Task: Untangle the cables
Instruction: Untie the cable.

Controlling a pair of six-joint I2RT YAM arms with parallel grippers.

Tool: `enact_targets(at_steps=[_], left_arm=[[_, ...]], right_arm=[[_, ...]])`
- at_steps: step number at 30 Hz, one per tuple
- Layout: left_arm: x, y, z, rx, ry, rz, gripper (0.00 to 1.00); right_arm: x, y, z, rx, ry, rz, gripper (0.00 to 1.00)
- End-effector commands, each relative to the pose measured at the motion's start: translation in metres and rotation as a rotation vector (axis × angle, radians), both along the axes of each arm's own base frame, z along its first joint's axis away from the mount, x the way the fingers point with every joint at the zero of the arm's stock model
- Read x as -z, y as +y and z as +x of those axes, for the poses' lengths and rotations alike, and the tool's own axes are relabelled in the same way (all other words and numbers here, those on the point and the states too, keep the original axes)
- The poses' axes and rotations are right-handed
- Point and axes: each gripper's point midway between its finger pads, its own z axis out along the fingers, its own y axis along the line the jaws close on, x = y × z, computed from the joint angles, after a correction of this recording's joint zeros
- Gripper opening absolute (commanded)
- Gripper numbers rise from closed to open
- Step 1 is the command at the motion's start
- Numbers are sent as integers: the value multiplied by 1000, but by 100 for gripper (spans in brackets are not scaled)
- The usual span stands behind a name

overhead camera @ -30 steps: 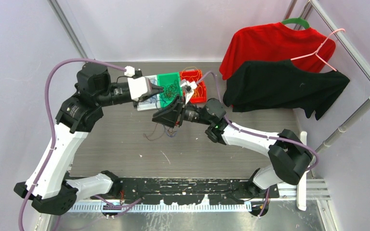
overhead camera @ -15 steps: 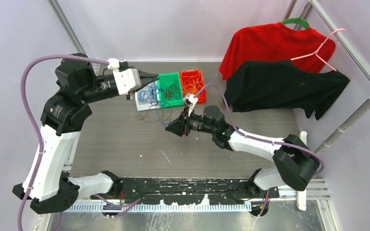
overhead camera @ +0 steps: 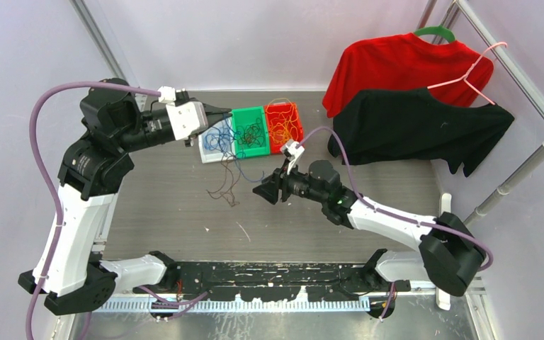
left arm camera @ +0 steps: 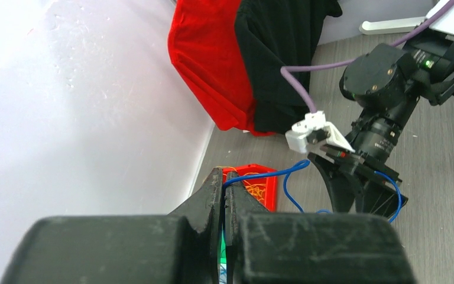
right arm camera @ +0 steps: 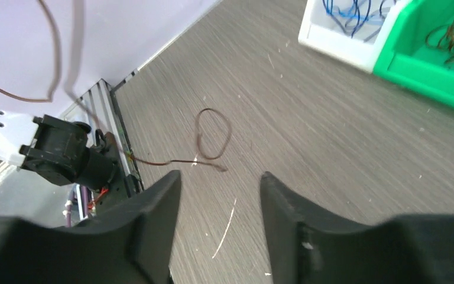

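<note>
Brown cable is lying looped on the grey table just ahead of my right gripper, whose jaws are standing apart with nothing between them. Farther out, my left gripper is pinching a blue cable that is arching out from its tips. Beside it a white bin, a green bin and a red bin are sitting in a row, holding more cables. A black shirt and a red shirt are hanging beyond.

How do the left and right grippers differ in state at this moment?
The left gripper is shut, pinching a blue cable; the right gripper is open and empty. The left sits by the bins; the right faces bare table near a loose brown cable. Both are black.
</note>
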Motion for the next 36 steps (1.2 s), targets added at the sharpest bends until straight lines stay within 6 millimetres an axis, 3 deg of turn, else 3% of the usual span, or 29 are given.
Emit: enact_targets(at_steps=[1,7,14,17,22,25,30,33,34,36], left_arm=[[-2,4,-10,12,-24,1,0],[2,0,-16,49,5,-3,0],[0,0,-18,56,5,-6,0],[-1,0,-19,61,8,-11,0],[-3,1,-20,59,-3,-13,0],[-8,2,-21,54,-23,-20,0],[-19,5,-18,35,-80,-35,0],[-20,5,-18,31,-85,-36,0],[-19,4,-18,33,-79,-36,0],[-16,2,-18,42,-54,-41,0]], right_arm=[[-67,-7,0,25,-135,135,64],[-122,5,10,-7,-162,256,72],[-138,29,14,-85,-128,351,70],[-139,34,18,-93,-126,360,57],[-131,34,17,-99,-114,345,10],[-118,27,14,-83,-106,303,1],[-87,13,5,-57,-85,220,1],[-82,5,0,-44,-90,212,1],[-84,4,0,-39,-93,214,7],[-90,3,4,-16,-96,225,39]])
